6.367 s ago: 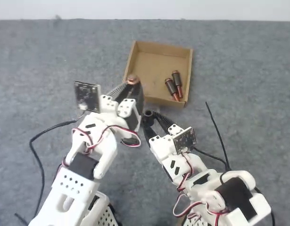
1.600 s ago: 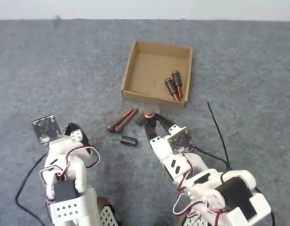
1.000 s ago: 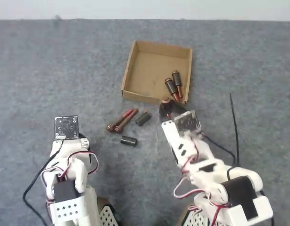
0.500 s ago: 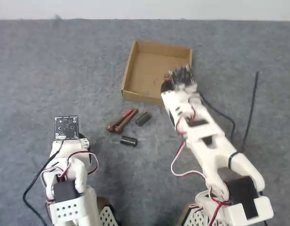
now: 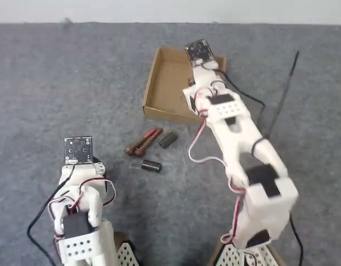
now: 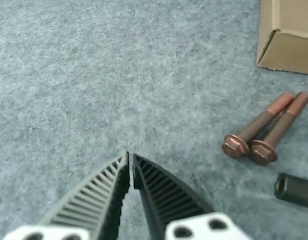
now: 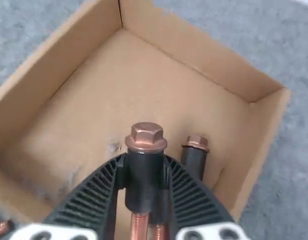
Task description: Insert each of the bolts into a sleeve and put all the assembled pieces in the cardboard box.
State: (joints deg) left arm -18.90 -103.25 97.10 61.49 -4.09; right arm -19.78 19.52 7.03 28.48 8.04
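Right gripper (image 7: pixel 145 162): fingers clamped on an assembled bolt-in-sleeve (image 7: pixel 143 177), copper head toward the camera, over the cardboard box (image 7: pixel 194 50) floor at frame centre. A second assembled piece (image 7: pixel 195 155) lies in the box just beside it.

Left gripper (image 6: pixel 130 159): fingers closed together, nothing held.

High view, mid-frame below the box: loose bolts (image 5: pixel 143 141) side by side. One bare sleeve (image 5: pixel 168 139) is near them, another sleeve (image 5: pixel 151 165) lower.

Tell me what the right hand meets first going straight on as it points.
The right hand, gripping a black-sleeved copper bolt, would likely reach the brown cardboard box's bare floor beside another sleeved bolt; depth is unclear.
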